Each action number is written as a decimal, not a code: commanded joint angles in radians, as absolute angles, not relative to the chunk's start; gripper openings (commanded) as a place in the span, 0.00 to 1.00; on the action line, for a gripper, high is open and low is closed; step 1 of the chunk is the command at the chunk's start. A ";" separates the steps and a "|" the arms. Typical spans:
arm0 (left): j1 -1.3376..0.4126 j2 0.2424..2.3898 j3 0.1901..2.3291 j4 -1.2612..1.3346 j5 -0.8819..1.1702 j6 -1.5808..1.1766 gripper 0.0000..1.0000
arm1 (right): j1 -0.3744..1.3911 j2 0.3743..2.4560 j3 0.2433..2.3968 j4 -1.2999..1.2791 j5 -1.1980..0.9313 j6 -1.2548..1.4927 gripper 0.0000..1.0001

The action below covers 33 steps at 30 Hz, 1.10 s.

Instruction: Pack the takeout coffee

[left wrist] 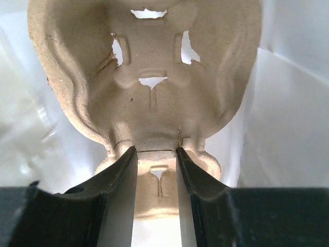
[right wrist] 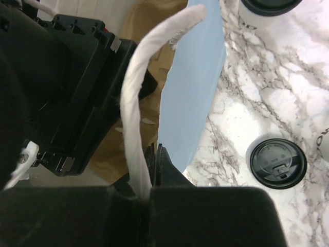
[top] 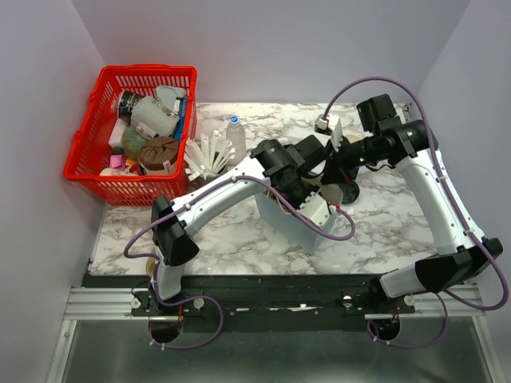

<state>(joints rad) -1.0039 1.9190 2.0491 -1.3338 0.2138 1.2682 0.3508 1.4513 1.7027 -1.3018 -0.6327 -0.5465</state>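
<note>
My left gripper (left wrist: 157,154) is shut on the middle ridge of a brown pulp cup carrier (left wrist: 149,98) and holds it inside a light blue paper bag (left wrist: 293,128). In the top view the bag (top: 275,215) stands mid-table under the left gripper (top: 307,203). My right gripper (right wrist: 157,154) is shut on the bag's rim (right wrist: 193,87), beside its twisted white handle (right wrist: 134,103). One loose black cup lid (right wrist: 276,163) lies on the marble right of the bag. A cup (right wrist: 267,6) shows at the top edge. A black lid (top: 349,192) also shows in the top view.
A red basket (top: 136,132) full of odd items stands at the back left. A grey cup of white straws (top: 206,155) and a clear water bottle (top: 235,132) stand next to it. The left arm's black wrist (right wrist: 72,87) is close to my right gripper.
</note>
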 commanded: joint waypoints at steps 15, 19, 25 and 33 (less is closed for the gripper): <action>-1.029 1.994 2.042 -1.513 0.210 1.123 0.00 | 0.480 1.482 1.759 -1.252 -0.604 -0.558 0.00; -1.029 2.008 2.031 -1.513 0.187 1.127 0.00 | 0.482 1.489 1.766 -1.264 -0.601 -0.566 0.00; -1.037 2.048 2.042 -1.513 0.144 1.118 0.00 | 0.482 1.489 1.733 -1.256 -0.607 -0.561 0.00; -1.037 2.034 2.016 -1.479 0.195 1.278 0.00 | 0.483 1.512 1.744 -1.253 -0.623 -0.563 0.00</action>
